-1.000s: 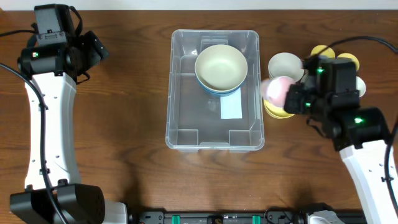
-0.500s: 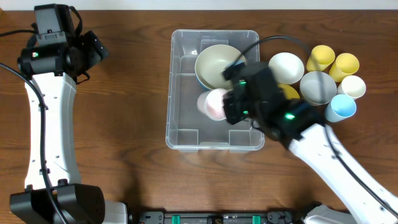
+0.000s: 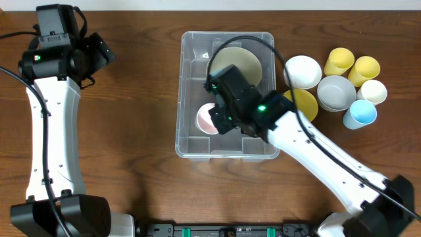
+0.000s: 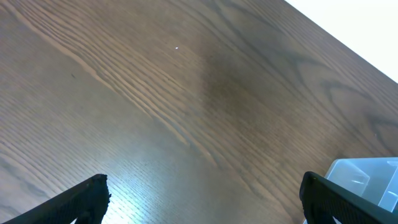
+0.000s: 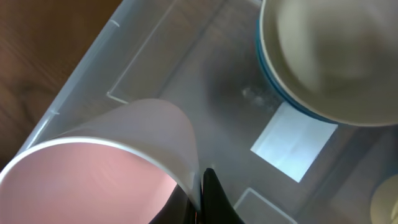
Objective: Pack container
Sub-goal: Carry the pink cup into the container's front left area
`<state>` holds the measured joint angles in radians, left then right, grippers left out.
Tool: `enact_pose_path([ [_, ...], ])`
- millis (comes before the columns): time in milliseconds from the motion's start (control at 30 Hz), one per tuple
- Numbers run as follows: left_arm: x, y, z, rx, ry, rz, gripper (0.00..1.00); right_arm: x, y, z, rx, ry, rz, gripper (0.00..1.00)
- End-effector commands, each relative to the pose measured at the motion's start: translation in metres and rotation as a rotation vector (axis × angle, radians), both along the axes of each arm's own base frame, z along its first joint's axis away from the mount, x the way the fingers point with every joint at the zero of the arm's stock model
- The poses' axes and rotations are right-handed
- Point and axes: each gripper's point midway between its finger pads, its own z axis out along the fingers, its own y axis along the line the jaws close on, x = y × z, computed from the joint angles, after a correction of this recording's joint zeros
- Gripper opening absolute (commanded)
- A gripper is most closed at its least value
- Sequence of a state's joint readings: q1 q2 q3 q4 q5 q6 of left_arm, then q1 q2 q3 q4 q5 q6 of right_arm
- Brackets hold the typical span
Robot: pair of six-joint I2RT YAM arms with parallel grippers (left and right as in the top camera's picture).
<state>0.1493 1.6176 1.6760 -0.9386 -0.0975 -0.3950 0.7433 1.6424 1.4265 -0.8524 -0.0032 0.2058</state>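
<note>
1. Your left gripper (image 4: 204, 179) is parked far left over the bare wooden table (image 4: 186, 93), fingers spread wide, holding nothing.
2. The large clear plastic rectangular bin (image 3: 195, 79) sits mid-table between the arms.
3. Your right gripper (image 5: 198, 202) is above the bin, pinched shut on the wall of the pale pink plastic cup (image 3: 208, 119). The cup is over the bin's near-left part, mouth up. I cannot tell whether it touches the base.
4. Packed so far: a cream bowl nested in a blue bowl (image 3: 237, 66) at the bin's far end. The pink cup is over the bin but not released.
5. Still outside, right of the bin: white bowl (image 3: 302, 70), yellow bowl (image 3: 304, 105), grey bowl (image 3: 335, 92), two yellow cups (image 3: 341, 60), small white cup (image 3: 373, 90), light blue cup (image 3: 360, 113). My judgement: well under half done.
6. Change: 1 s ago the right arm held the pink cup over the yellow bowl. At 0.5 s ago it was over the bin's middle. Now it is further left and nearer you.
7. The left arm, bin and bowl stack have not moved.
</note>
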Motion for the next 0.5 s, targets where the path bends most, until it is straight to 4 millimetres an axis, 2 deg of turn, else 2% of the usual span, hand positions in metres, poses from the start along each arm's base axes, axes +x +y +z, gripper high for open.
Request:
enact_pose_path([
  [0,0.001,0.004,0.0,0.014,0.006,0.01,0.98,0.004,0.012,-0.001,-0.037,-0.008,-0.014,0.01],
  [200,0.001,0.004,0.0,0.014,0.006,0.01,0.98,0.006,0.025,-0.009,-0.091,0.016,-0.018,0.01],
  [333,0.001,0.004,0.0,0.014,0.006,0.01,0.98,0.01,0.024,-0.017,-0.125,0.028,-0.043,0.01],
  [467,0.001,0.004,0.0,0.014,0.006,0.01,0.98,0.004,0.023,-0.022,-0.144,0.049,-0.042,0.01],
])
